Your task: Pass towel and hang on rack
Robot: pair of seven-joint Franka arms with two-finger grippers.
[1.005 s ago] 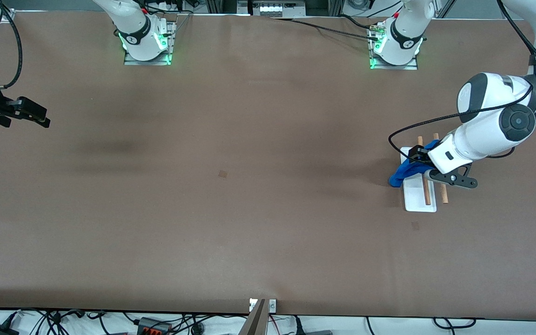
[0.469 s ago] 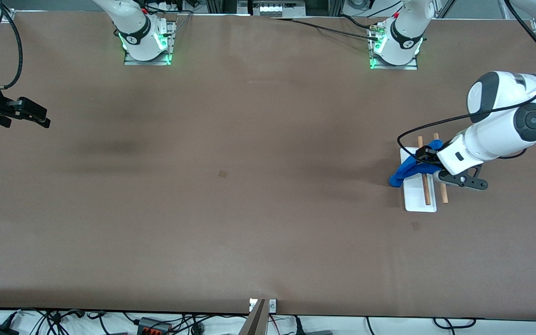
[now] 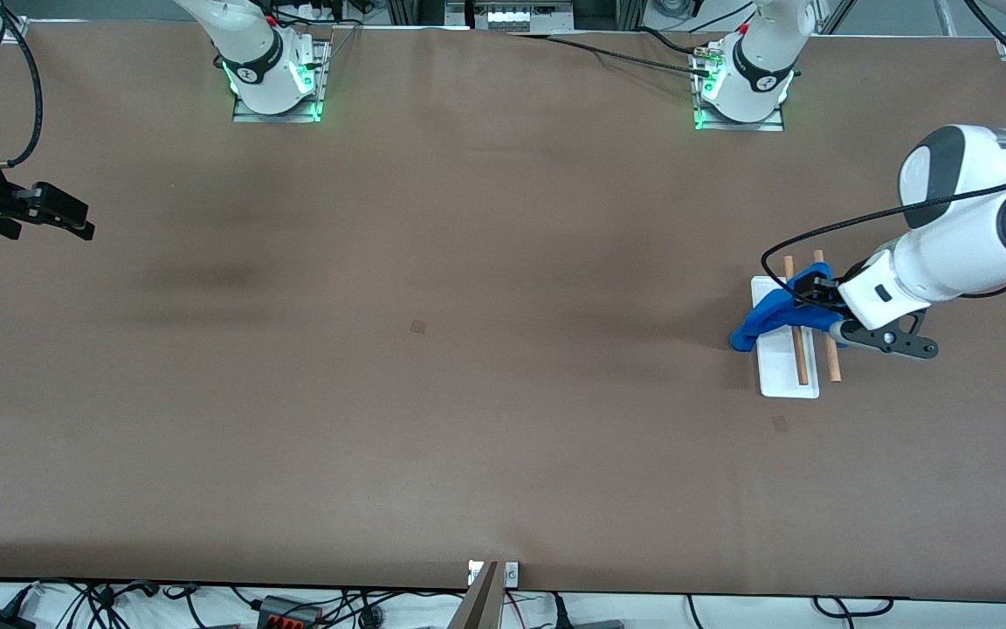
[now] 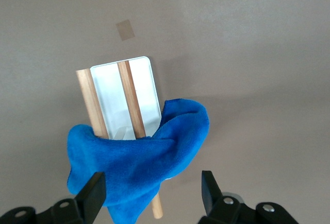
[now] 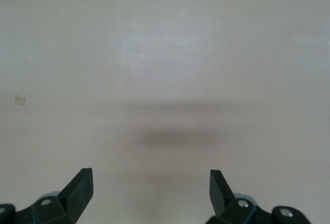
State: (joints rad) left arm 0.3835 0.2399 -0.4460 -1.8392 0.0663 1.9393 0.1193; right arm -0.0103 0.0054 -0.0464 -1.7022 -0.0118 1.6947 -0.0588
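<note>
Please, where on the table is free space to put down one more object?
The wide middle of the table, between the waiting right gripper and the rack, is bare. It is crowded only at the rack, where the towel hangs under the open left gripper.

a robotics lab, no question: two white arm bases (image 3: 276, 74) bolted on metal plates at twelve o'clock, green status lights glowing, on a wide table (image 3: 433, 419) under a plain brown cover. black cables (image 3: 608, 54) trail across its twelve o'clock edge, and power bricks and tangled wiring (image 3: 293, 607) line the floor at six o'clock.
</note>
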